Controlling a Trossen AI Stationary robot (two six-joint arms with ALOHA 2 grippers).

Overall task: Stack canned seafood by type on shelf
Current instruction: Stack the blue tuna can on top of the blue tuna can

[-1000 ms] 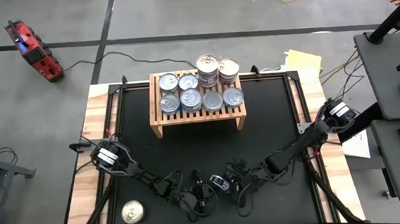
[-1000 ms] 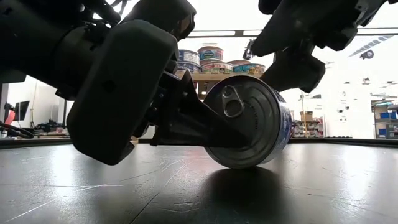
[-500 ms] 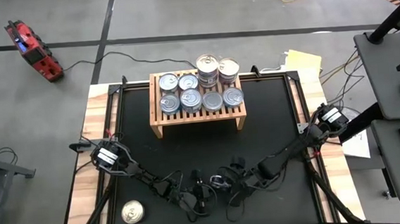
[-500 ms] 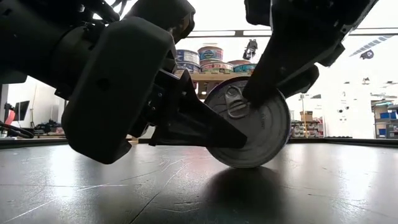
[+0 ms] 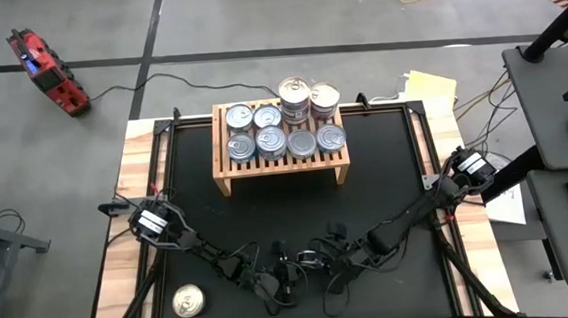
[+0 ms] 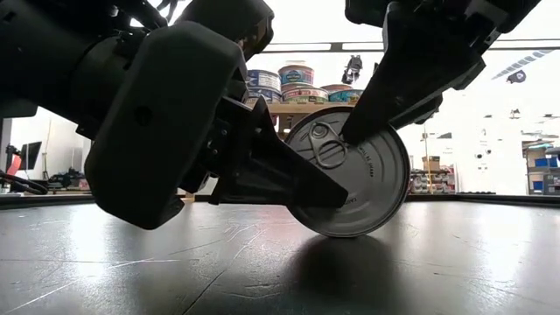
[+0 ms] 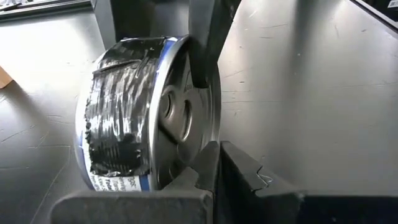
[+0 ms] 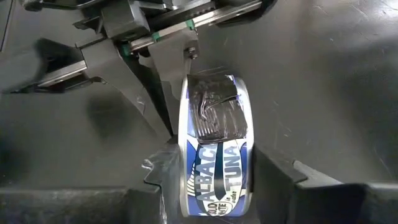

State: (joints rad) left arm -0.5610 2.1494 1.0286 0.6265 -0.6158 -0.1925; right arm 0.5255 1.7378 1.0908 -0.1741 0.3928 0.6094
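High view, lower left of the frame: one loose tin [image 5: 188, 302] lies lid-up on the black mat, apart from everything else. Right of it, at lower centre, the left end effector [image 5: 290, 277] and the right end effector [image 5: 319, 264] meet over the black mat, both arms reaching in low from the sides. The tuna can [image 6: 354, 175] they share stands on its edge there, lid toward the low camera, rim touching the mat.

From the low view, a left finger [image 6: 267, 171] lies flat across the lid's lower left, and a right finger [image 6: 394, 83] presses the rim from the upper right. The left wrist view shows the tuna can [image 7: 146, 112] just beyond that arm's own fingertip [image 7: 208, 165], which touches the lid face; both its fingers are seen, closed together beside the can, so it does not clamp it. The right wrist view shows the tuna can [image 8: 214, 149] seated between its two fingers [image 8: 165, 165], narrowly clamped on both flat faces.

At upper centre, the shelf [image 5: 279, 139] carries the remaining tins [image 5: 284, 131] in two rows, taller ones at its upper right corner.
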